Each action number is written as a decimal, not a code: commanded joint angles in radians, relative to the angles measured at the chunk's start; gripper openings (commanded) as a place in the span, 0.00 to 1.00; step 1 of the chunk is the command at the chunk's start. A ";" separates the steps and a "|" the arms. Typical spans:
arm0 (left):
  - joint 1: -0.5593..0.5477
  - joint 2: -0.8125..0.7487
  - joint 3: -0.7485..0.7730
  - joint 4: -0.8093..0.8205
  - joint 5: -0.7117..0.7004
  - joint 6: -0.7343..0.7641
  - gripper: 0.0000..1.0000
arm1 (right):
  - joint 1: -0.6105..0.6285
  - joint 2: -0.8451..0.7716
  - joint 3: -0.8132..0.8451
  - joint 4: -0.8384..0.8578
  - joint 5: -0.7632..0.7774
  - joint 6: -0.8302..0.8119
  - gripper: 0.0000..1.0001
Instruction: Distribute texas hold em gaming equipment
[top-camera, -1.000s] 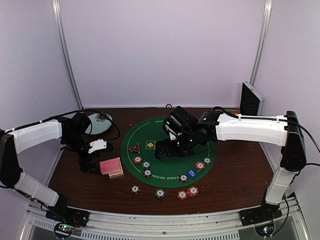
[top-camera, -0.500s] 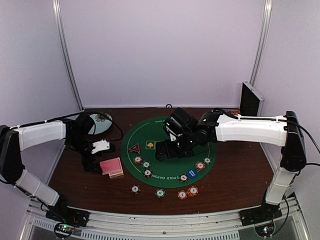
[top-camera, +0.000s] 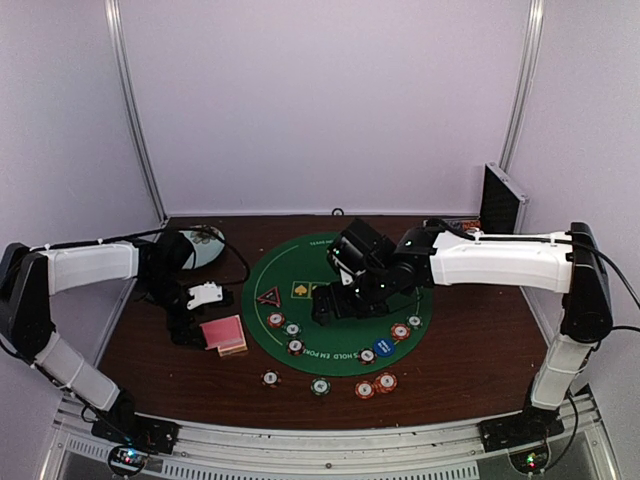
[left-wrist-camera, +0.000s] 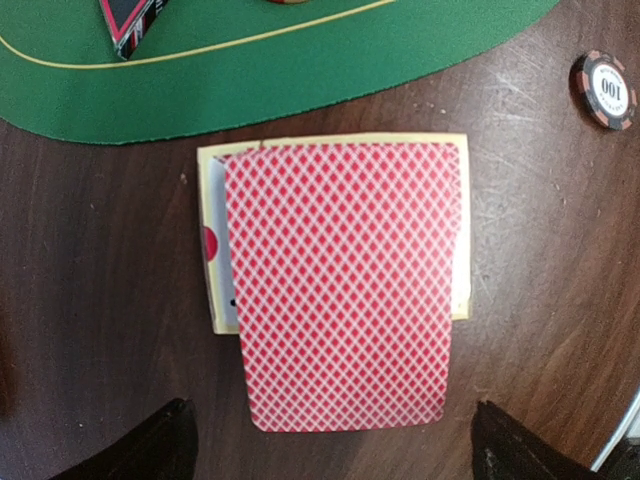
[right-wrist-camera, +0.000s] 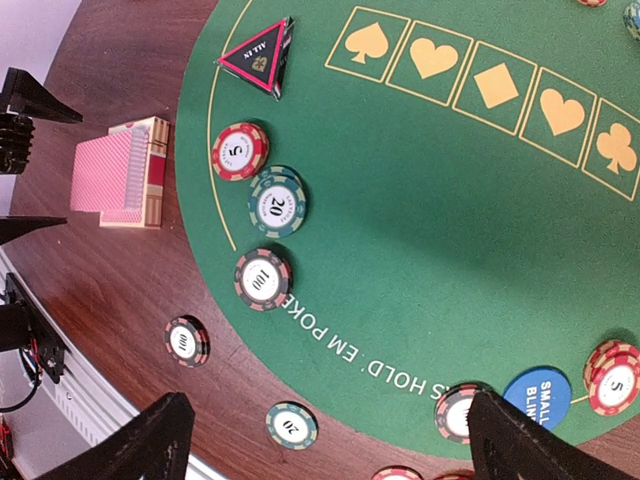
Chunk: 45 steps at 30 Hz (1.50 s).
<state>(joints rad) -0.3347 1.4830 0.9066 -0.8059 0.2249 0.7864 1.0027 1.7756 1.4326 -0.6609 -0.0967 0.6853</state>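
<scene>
The pink-backed cards (top-camera: 222, 333) lie on the wood left of the green mat (top-camera: 345, 262); the top card (left-wrist-camera: 345, 290) overhangs the stack toward my left gripper (left-wrist-camera: 330, 450). That gripper (top-camera: 184, 325) is open and empty just left of the deck, one finger on each side. My right gripper (top-camera: 328, 303) hovers open and empty over the mat; its view (right-wrist-camera: 330, 450) shows the triangle marker (right-wrist-camera: 260, 55), several striped chips (right-wrist-camera: 263, 278), the blue disc (right-wrist-camera: 541, 398) and the deck (right-wrist-camera: 112, 172). No orange disc shows.
A pale blue plate (top-camera: 200, 243) lies at the back left behind my left arm. The aluminium case (top-camera: 500, 197) stands at the back right. Loose chips (top-camera: 320, 386) lie on the wood in front of the mat. One chip (left-wrist-camera: 605, 90) lies right of the deck.
My left gripper has moved a little right, closer to the deck. The right gripper has barely moved. Cards and chips lie as before.
</scene>
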 joint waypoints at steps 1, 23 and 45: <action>-0.007 0.007 -0.010 0.034 0.005 -0.009 0.98 | -0.004 -0.028 -0.015 0.012 0.011 0.010 0.99; -0.018 0.037 -0.030 0.080 0.002 -0.027 0.97 | -0.004 -0.036 -0.030 0.001 0.016 0.012 0.99; -0.018 0.089 -0.057 0.146 -0.003 -0.030 0.98 | -0.002 -0.042 -0.024 -0.020 0.014 0.013 0.99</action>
<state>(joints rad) -0.3470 1.5494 0.8536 -0.6930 0.2211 0.7658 1.0027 1.7729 1.4147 -0.6621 -0.0963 0.6884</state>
